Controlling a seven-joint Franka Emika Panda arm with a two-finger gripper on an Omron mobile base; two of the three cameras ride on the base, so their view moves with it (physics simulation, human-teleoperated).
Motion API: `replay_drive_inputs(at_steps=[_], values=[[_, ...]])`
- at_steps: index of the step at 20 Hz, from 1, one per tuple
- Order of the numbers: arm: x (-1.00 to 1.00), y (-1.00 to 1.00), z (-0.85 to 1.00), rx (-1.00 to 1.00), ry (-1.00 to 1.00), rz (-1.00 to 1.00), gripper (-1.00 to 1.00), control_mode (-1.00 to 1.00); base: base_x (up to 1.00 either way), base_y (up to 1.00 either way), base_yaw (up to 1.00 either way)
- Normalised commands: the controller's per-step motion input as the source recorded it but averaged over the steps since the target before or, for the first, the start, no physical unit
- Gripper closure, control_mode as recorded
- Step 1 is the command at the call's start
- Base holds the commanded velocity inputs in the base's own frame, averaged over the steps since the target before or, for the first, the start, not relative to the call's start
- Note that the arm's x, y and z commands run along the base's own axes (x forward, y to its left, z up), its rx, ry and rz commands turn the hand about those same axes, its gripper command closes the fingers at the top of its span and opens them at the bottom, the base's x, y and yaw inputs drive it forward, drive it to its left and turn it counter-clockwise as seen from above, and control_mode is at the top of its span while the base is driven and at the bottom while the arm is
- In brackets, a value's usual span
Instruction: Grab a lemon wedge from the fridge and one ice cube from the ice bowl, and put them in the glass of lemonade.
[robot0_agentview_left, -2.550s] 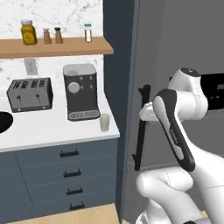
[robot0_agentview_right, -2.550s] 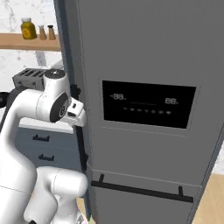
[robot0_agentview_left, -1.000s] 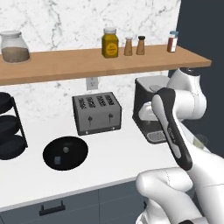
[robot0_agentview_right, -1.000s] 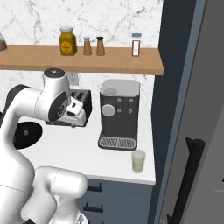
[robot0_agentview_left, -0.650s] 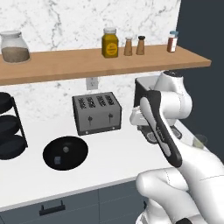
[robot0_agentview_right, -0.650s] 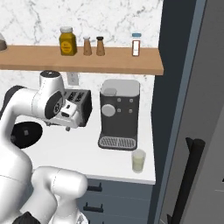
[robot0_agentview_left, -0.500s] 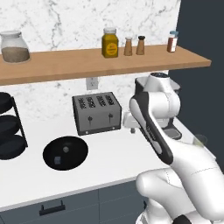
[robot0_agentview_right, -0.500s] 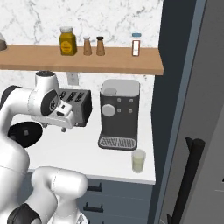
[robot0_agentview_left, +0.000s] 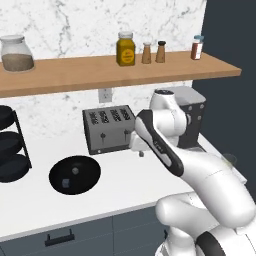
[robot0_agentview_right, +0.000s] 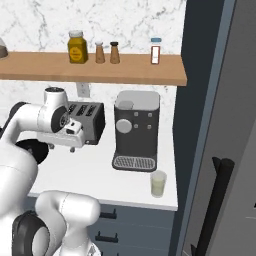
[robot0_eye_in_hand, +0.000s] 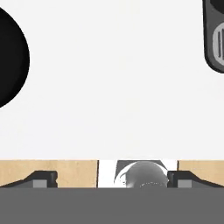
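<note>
Base has driven off the fridge (robot0_agentview_right: 220, 125), closed at the right edge; cameras now face the counter (robot0_agentview_left: 125, 185). In the last second the base sat still while the arm swung left, from in front of the coffee machine (robot0_agentview_right: 136, 131) to in front of the toaster (robot0_agentview_left: 110, 129). Pincer (robot0_agentview_right: 61, 148) is spread wide, empty, pointing down at bare counter near the black bowl (robot0_agentview_left: 75, 174). Glass of lemonade (robot0_agentview_right: 158, 184) stands before the coffee machine. No lemon wedge seen; likely going for ice first.
</note>
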Motion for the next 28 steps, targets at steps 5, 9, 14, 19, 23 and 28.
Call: replay_drive_inputs(at_steps=[5,9,14,19,23,28], values=[[0.29,0.93,-0.25,-0.01,0.01,0.05,-1.00,-1.00,0.00,0.00,0.00],[0.02,1.00,-0.35,-0.02,0.12,0.26,-1.00,-1.00,0.00,0.00,0.00],[0.00,0.99,-0.14,0.00,0.06,0.34,-1.00,-1.00,0.00,0.00,0.00],[-0.04,0.80,0.00,0.00,0.03,0.24,-1.00,-1.00,0.00,0.00,0.00],[0.02,0.51,-0.02,0.00,0.00,0.21,-1.00,-1.00,0.00,0.00,0.00],[0.44,0.39,-0.12,0.00,0.01,0.12,-1.00,-1.00,0.00,0.00,0.00]])
